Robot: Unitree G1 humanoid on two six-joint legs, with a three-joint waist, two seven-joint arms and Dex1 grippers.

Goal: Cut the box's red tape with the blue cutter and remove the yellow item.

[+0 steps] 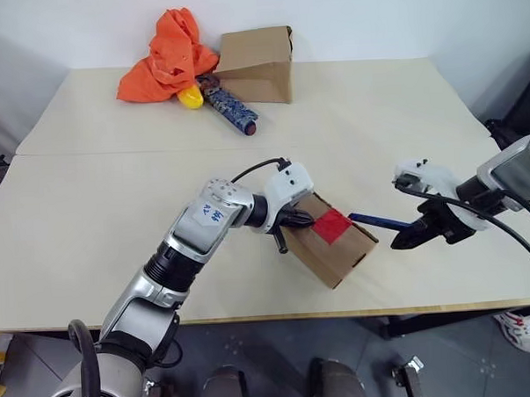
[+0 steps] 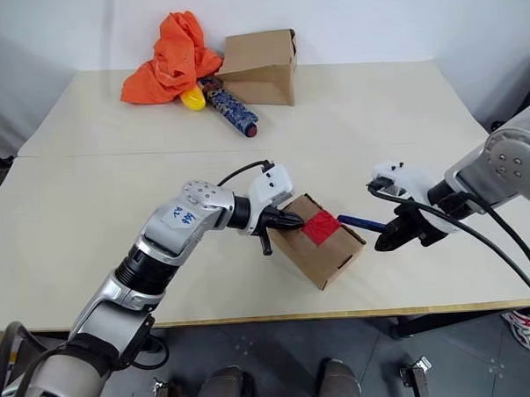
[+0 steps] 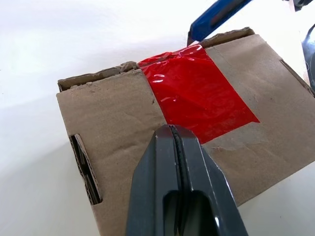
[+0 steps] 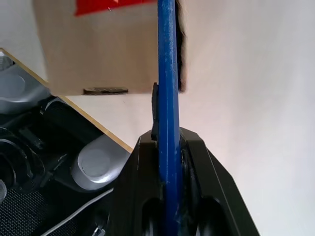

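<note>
The left gripper's (image 3: 173, 129) two black fingers are pressing together with no gap between them, their tips resting on the top face of the small brown cardboard box (image 1: 330, 240), right at the near edge of the bright red, glossy square of tape (image 3: 197, 96). The right gripper's (image 4: 167, 140) fingers are standing narrow, clamping the slim blue pen-shaped cutter (image 1: 371, 219) between them. The cutter is reaching from the right toward the box, and its dark tip is sitting at the box's far top edge, where the red tape folds over.

The box is lying tilted on the pale wooden table (image 1: 90, 215), near the table's front edge, between the two grippers. Well apart from the box, at the far side of the table, a crumpled orange cloth (image 1: 166, 58) is lying beside a larger plain cardboard carton (image 1: 259, 62). Between those two, a small glossy yellow rounded object (image 1: 189, 98) is touching a blue-patterned cylinder (image 1: 230, 108).
</note>
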